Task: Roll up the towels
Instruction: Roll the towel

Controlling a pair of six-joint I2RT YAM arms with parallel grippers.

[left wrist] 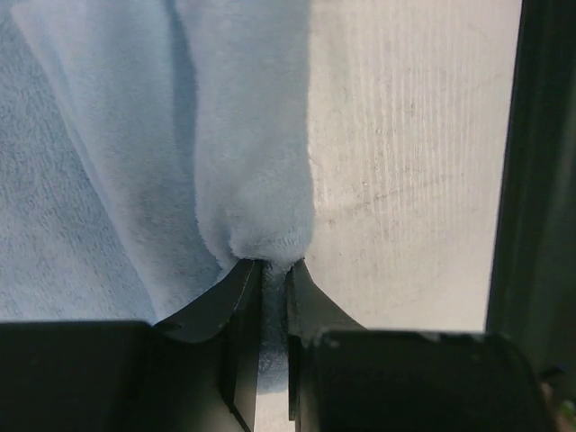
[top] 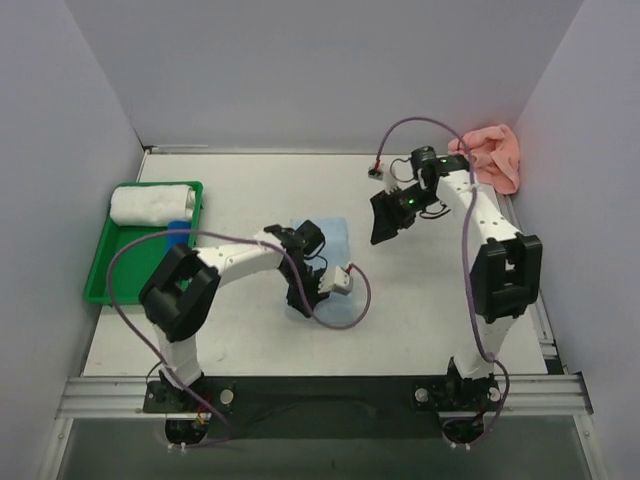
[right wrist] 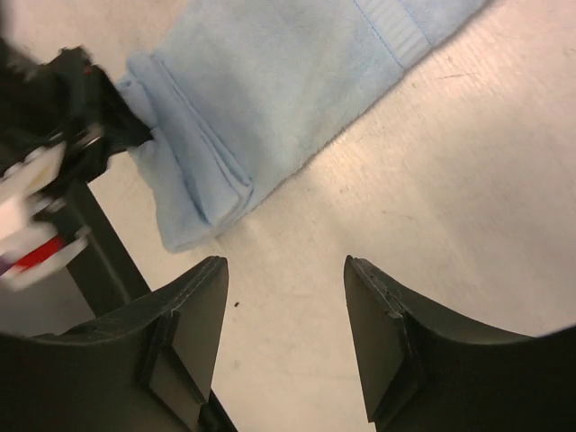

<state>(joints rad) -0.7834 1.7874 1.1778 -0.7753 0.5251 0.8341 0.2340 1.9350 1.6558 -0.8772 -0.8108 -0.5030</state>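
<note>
Far left: green tray (top: 98, 272) holding a white roll (top: 150, 203), tidy cylinder, lying along the tray's far end. Small blue item beside it in the tray, too small to identify.

Left of centre: left gripper (left wrist: 273, 266) down at table (top: 420, 320) level, jaws pressed together on a pinched-up ridge of the blue towel (left wrist: 99, 198). Cloth bunches out just ahead of the tips. Firm nip on the edge, not a loose touch.

Centre: the blue towel lies mostly flat on the table, a strip running away from the arms. In the right wrist view the end by the left gripper is doubled over into a flat fold or two; the rest is spread. No cylinder formed.

Right of centre: right gripper (right wrist: 286, 279) hangs above bare table just beside the towel, fingers spread, nothing between them. Apart from the cloth.

Far right: pink towel (top: 492, 155) heaped in a crumpled pile in the far corner against the wall, well apart from both grippers. Neither laid out nor rolled.

Progress, as judged: early. The blue towel is at the first turn at most, with nearly its whole length left to wind. The pink towel needs spreading flat, then rolling. Whether the white roll counts toward the task I cannot tell.
</note>
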